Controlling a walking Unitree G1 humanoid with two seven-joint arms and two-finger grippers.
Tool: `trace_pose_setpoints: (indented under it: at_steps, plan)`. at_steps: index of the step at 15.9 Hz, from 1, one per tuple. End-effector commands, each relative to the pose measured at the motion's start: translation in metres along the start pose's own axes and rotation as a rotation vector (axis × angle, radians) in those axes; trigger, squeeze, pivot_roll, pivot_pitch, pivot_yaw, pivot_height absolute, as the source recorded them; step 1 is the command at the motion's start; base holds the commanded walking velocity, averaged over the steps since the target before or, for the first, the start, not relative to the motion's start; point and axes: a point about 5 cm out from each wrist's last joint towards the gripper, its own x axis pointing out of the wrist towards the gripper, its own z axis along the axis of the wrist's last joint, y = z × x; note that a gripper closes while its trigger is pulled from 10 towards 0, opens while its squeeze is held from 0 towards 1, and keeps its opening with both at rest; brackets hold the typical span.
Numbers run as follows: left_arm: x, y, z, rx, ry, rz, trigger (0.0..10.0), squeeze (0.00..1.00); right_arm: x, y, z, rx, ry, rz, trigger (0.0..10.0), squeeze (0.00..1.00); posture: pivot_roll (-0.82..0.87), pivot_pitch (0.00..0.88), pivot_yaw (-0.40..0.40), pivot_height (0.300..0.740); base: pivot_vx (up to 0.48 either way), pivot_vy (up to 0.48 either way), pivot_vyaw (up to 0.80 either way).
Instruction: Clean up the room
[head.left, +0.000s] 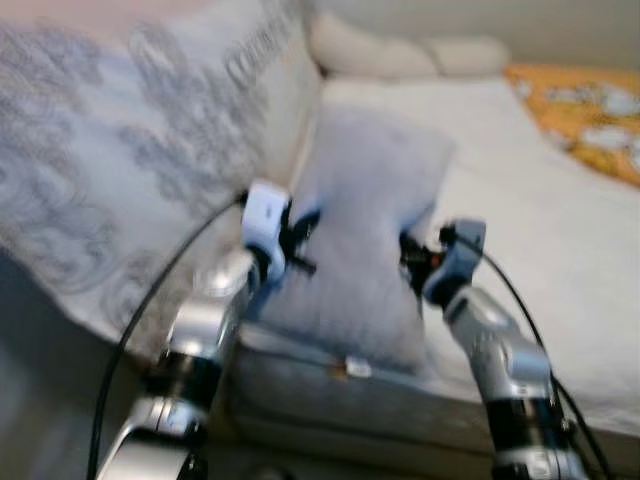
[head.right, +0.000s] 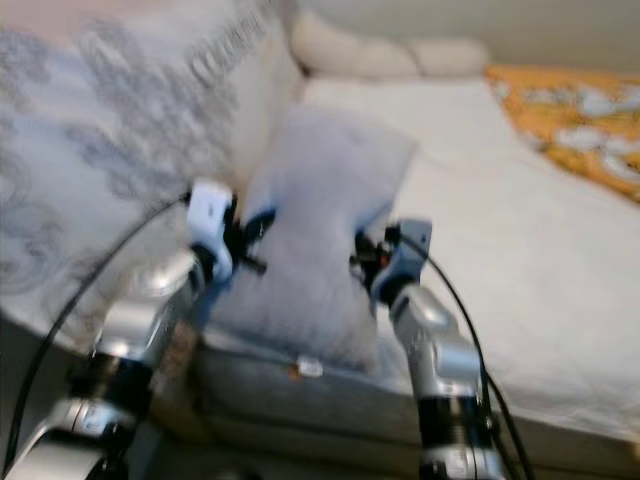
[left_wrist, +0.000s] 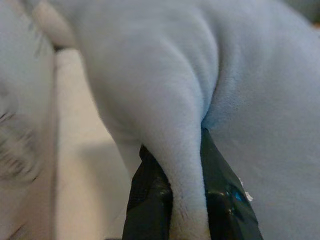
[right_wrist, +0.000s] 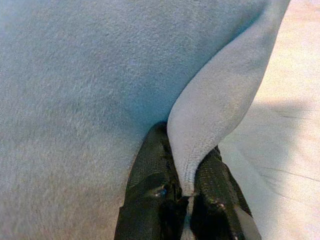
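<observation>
Pale grey-blue plush fabric — one pillow (head.left: 365, 235), soft-filled, held over the near part of a bed (head.left: 540, 230) covered in a white sheet, its long axis running away from the camera toward the headboard end. Pinched at both long sides and visibly narrowed at the waist where the two tools bite in.

Left tool (head.left: 298, 238): clenched on a fold of the pillow's left edge; in the left wrist view, two black fingers (left_wrist: 150, 200) pressed either side of a ridge of fabric. Right tool (head.left: 412, 255): likewise clamped on the right edge, a thin flap of cover caught between its fingers (right_wrist: 150, 175) in the right wrist view.

Handling, as judged: light, compliant, no stiffness of its own — sags and folds wherever unsupported. Nap gives fair friction, so slipping unlikely, though a pinch on cover alone may let the filling shift or the flap creep out. Not fragile. Best hold: opposite side edges, deep enough to take filling as well as cloth, both sides kept level.

Surroundings: grey-patterned cushion or bolster (head.left: 130, 150) to the left, leaning beside the pillow; two cream pillows (head.left: 400, 55) at the far end; orange patterned cover (head.left: 585, 110) at far right. Head views blurred; fine detail uncertain.
</observation>
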Motion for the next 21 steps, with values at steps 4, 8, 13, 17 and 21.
trace_pose_setpoints:
  at_steps: [4,8,13,17,21]
  plan:
    - [-0.0024,0.0055,0.0107,0.016,-0.041,0.026,10.0,0.0,0.0072,0.0148,0.0031,-0.02,0.005,0.07,10.0,0.0,0.09,0.0,0.015,0.74,0.269,0.0,0.0]
    - [-0.0041,0.008,0.0103,0.018,-0.039,0.037,10.0,0.0,0.0091,0.016,0.002,-0.024,0.012,0.079,10.0,0.0,0.09,0.0,0.015,0.74,0.271,0.0,0.0]
    - [-0.0026,0.0076,0.0118,0.023,-0.035,0.031,10.0,0.0,0.0088,0.0151,0.0019,-0.005,0.007,0.076,10.0,0.0,0.08,0.0,0.034,0.74,0.274,0.0,0.0]
    - [-0.002,0.0064,0.011,0.019,-0.032,0.027,10.0,0.0,0.0087,0.0145,0.0002,-0.002,0.015,0.072,10.0,0.0,0.08,0.0,0.03,0.74,0.269,0.0,0.0]
    - [-0.0032,0.006,0.0097,0.013,-0.032,0.032,10.0,0.0,0.0091,0.0157,0.0008,-0.02,0.017,0.079,10.0,0.0,0.09,0.0,0.021,0.74,0.273,0.0,-0.15]
